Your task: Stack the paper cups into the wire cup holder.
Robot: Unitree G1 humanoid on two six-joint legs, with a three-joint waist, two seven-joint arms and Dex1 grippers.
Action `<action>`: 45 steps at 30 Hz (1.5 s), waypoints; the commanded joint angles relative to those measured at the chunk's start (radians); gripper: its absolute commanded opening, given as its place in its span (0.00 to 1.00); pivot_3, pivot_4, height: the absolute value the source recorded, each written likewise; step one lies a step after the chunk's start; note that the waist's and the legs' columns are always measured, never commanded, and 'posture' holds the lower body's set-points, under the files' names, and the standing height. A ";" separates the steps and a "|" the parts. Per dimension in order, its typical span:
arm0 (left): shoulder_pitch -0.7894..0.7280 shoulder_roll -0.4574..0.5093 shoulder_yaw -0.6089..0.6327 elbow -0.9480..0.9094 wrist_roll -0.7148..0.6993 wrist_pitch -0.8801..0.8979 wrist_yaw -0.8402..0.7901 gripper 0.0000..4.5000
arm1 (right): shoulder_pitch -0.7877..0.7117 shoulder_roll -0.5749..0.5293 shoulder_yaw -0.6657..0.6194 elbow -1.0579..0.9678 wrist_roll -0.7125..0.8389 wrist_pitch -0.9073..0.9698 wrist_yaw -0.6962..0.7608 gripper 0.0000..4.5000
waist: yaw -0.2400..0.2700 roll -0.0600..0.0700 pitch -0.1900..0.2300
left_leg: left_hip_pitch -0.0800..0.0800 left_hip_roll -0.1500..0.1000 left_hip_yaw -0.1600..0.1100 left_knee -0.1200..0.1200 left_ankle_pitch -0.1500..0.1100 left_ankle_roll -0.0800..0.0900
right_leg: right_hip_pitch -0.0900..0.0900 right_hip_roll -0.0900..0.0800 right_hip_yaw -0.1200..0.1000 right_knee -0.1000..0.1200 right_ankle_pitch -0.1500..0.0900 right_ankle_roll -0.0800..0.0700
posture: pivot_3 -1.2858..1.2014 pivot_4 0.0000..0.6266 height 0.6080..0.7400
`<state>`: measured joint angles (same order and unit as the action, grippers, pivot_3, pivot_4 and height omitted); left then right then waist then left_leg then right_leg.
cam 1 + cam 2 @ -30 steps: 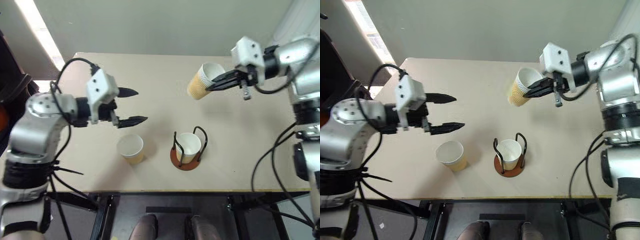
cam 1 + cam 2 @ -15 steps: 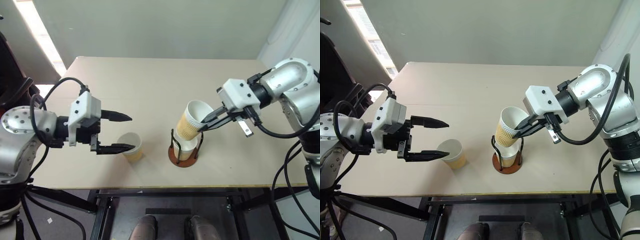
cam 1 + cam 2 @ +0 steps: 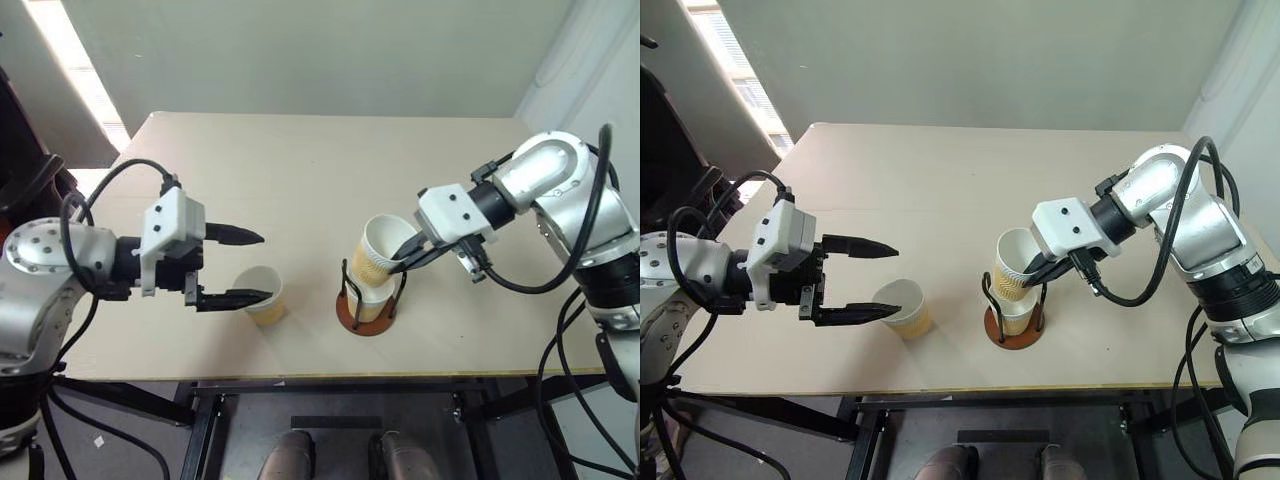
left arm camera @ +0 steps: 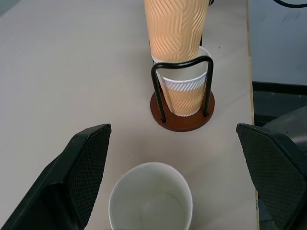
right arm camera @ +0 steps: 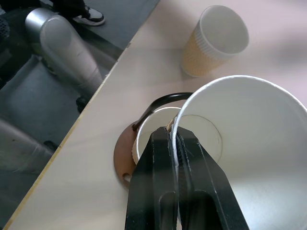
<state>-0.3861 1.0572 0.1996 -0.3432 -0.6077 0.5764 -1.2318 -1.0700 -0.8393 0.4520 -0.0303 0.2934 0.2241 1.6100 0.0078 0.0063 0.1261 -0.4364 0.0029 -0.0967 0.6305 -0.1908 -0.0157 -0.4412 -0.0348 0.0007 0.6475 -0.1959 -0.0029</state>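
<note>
right gripper (image 5: 175, 143) pinching cup (image 3: 377, 250) rim, over holder (image 3: 370, 312)

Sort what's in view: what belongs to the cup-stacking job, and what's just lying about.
Job:
- held paper cup, pinched at the rim by the right end effector
- cup in the wire cup holder
- wire cup holder
- loose cup
- left end effector, open

Lying about:
- table only

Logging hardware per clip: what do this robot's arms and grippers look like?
Both arms are rounded silver-grey shells with black joint bands and loose black cables looping outside. Each wrist carries a boxy white housing. The left gripper and right gripper each have two slim, black, pointed fingers; the finger pads are textured.
</note>
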 commanded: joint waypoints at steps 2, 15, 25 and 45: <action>0.002 0.018 0.048 -0.026 -0.018 -0.001 0.010 1.00 | -0.029 -0.038 0.023 -0.025 0.063 -0.029 0.004 0.01 | 0.000 0.000 0.000 | 0.000 0.000 0.000 0.000 0.000 0.000 | 0.000 0.000 0.000 -0.001 0.000 0.000 | 0.52 0.24 1.00; -0.001 0.035 0.031 -0.001 0.013 -0.018 0.015 1.00 | -0.046 0.017 0.050 0.059 -0.075 -0.085 0.003 0.43 | -0.001 0.000 0.000 | 0.000 0.000 0.000 0.000 0.001 0.000 | 0.000 0.000 0.000 0.001 0.000 0.000 | 0.52 0.24 1.00; -0.231 0.085 -0.125 0.293 0.155 -0.158 -0.140 1.00 | -0.078 0.088 -0.175 0.095 0.112 0.108 -0.098 0.78 | 0.001 0.000 0.000 | 0.000 0.000 -0.001 0.000 0.000 -0.001 | 0.000 0.000 0.000 0.000 0.000 0.000 | 0.52 0.24 1.00; -0.540 -0.185 -0.480 0.820 0.492 -0.384 -0.357 0.80 | 0.087 0.093 -0.244 -0.185 0.125 0.300 -0.247 0.78 | 0.001 0.000 0.000 | -0.006 -0.001 -0.001 0.001 0.000 0.002 | -0.004 -0.001 0.000 -0.003 0.007 0.012 | 0.52 0.24 1.00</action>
<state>-0.8931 0.8679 -0.3016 0.4774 -0.1161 0.2050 -1.5587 -0.9821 -0.7360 0.2506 -0.1800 0.4066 0.5156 1.3773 0.0090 0.0061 0.1260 -0.4422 0.0021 -0.0977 0.6318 -0.1902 -0.0136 -0.4448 -0.0359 0.0002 0.6449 -0.1890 0.0093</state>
